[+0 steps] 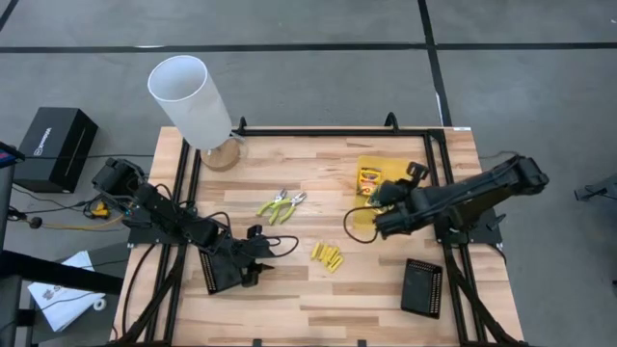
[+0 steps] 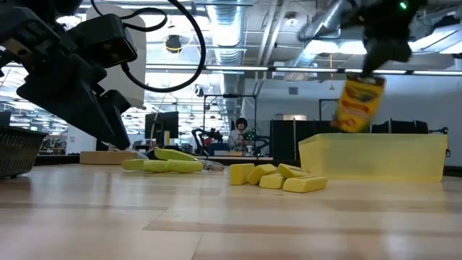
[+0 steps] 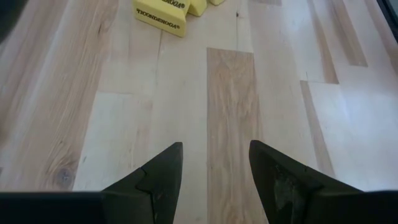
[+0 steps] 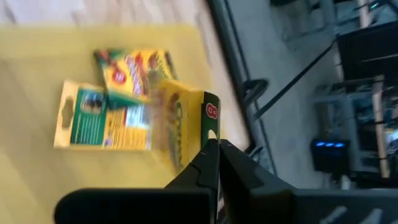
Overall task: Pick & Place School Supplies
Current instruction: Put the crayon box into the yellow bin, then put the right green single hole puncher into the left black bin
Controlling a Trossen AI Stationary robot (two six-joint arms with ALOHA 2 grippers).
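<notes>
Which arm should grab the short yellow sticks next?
Probably the left: its open left gripper sits empty near the short yellow sticks, while the right gripper holds a yellow-and-green printed box above the translucent yellow tray.

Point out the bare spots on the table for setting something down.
Bare wood lies along the near edge between the left pincer and the black mesh tray, and between the white cylinder and the yellow tray. The middle is crowded: pliers, yellow sticks.
</notes>
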